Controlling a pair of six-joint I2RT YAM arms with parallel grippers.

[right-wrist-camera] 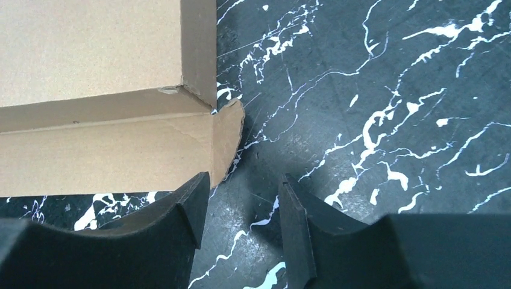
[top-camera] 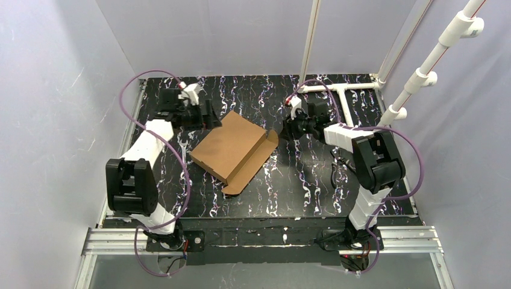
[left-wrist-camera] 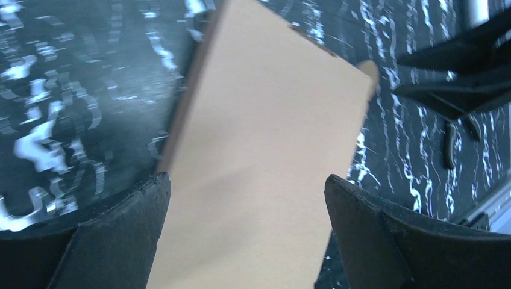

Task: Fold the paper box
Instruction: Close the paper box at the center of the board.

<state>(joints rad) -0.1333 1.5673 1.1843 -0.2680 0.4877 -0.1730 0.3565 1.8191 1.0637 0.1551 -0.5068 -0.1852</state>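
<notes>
paper box sits mid-desk, skewed about 45° to the desk edges. Main body reads as a raised box with standing sides; 1 long flap lies out on the near-right side, not yet closed.

left hand: at the box's far-left corner, fingers spread wide, grasping nothing. Wrist view shows cardboard running between the 2 fingers; can't tell if they touch its edges. My guess is it's parked there to pin or square that corner.

right hand: low, just off the box's far-right corner, partly spread, only bare desk in the gap. 1 fingertip is just beside the flap's rounded tab, so I'd guess it's lined up to get under the tab and lift the flap.

Room: open desk near and right of the flap, so there's room to swing it. The flap lies flat, so there's little edge to catch. White pipe frame bounds the far-right corner behind the right arm.
</notes>
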